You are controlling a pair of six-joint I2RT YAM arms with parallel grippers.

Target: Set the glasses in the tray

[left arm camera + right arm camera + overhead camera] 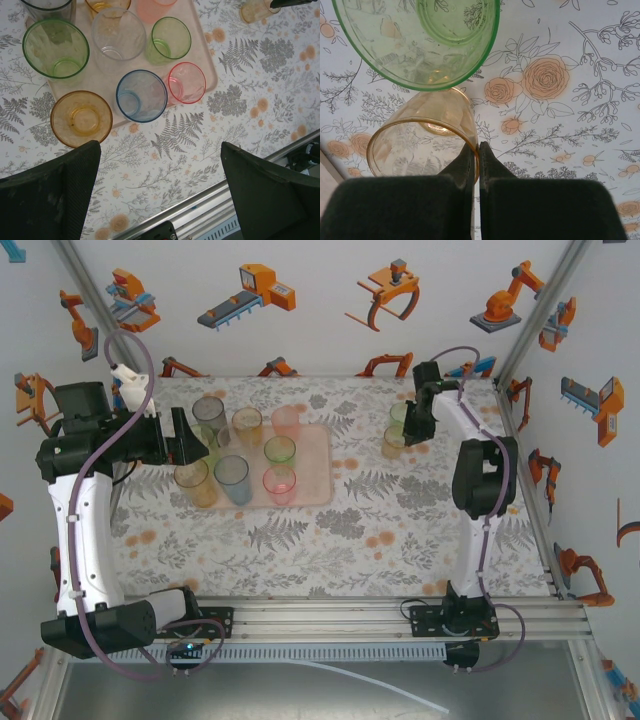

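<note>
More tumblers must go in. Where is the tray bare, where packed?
Bare: the tray at its right end, beyond the green glass and red glass. Its left and middle are packed, rims nearly touching. The cloth between it and the amber glass pinched by the right gripper is free.

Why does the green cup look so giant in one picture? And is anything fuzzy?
Right wrist view: the green glass sits right by the lens, so it looks huge; the right gripper, pinching the amber glass, looks dark and soft. Left wrist view: sharp, though the blue glass looks tilted from the slanted camera. Top view: even light, faint shadows, everything small.
</note>
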